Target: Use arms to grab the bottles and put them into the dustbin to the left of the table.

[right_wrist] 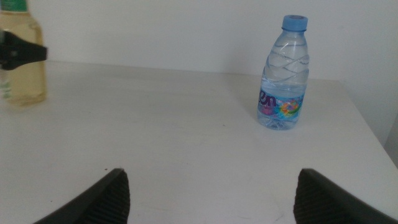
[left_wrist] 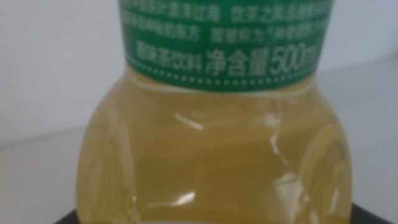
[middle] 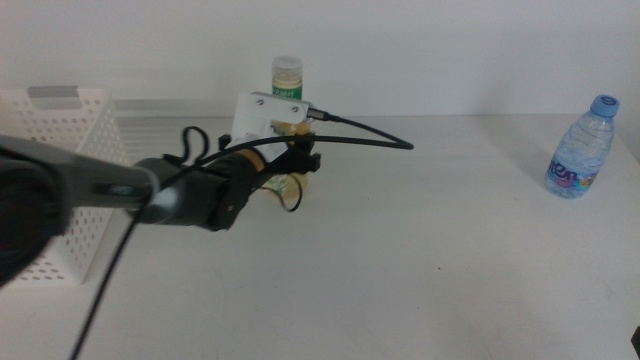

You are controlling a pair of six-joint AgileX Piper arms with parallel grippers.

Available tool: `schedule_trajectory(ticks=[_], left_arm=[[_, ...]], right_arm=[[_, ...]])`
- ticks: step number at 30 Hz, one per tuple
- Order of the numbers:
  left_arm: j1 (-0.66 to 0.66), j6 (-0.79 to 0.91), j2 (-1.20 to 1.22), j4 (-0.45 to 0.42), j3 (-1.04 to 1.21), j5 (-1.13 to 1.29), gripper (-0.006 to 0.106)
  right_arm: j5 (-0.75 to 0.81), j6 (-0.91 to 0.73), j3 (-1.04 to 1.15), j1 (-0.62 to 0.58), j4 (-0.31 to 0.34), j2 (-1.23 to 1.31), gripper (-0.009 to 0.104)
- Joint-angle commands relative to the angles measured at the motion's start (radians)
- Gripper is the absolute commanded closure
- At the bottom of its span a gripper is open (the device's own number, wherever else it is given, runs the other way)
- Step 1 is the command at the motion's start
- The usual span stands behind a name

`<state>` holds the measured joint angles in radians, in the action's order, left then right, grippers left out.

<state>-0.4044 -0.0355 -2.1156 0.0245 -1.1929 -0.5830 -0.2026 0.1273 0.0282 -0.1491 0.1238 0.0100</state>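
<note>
The yellow tea bottle (middle: pixel 287 72), with a white cap and green label, is just being lifted off the white table (middle: pixel 420 250) at the back middle. My left gripper (middle: pixel 296 168) reaches in from the left, with its jaws on either side of the bottle's lower body and closed against it. The bottle (left_wrist: pixel 211 155) fills the left wrist view. The small blue-capped water bottle (middle: pixel 582 148) stands alone at the far right and also shows in the right wrist view (right_wrist: pixel 285 74). My right gripper (right_wrist: pixel 211 199) is open and empty, low over the table well short of the water bottle. The white perforated dustbin (middle: pixel 60 150) stands at the left. The red can is out of view.
A thick black cable (middle: pixel 360 135) loops from the left wrist's white housing (middle: pixel 265 115) over the table. The tea bottle with a black finger (right_wrist: pixel 22 53) across it shows at the edge of the right wrist view. A white wall stands behind the table.
</note>
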Motion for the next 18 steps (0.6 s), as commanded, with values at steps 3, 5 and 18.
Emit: schedule_trajectory(ticks=[3, 5, 18], left_arm=[[0.000, -0.013, 0.214, 0.000, 0.100, -0.046, 0.087], [0.000, -0.013, 0.291, -0.001, 0.154, 0.004, 0.087], [0.057, -0.009, 0.690, -0.036, 0.177, 0.635, 0.087]], right_arm=[[0.076, -0.004, -0.008, 0.010, 0.013, 0.027, 0.000], [0.076, -0.004, -0.008, 0.010, 0.013, 0.027, 0.000], [0.076, -0.004, -0.008, 0.010, 0.013, 0.027, 0.000]])
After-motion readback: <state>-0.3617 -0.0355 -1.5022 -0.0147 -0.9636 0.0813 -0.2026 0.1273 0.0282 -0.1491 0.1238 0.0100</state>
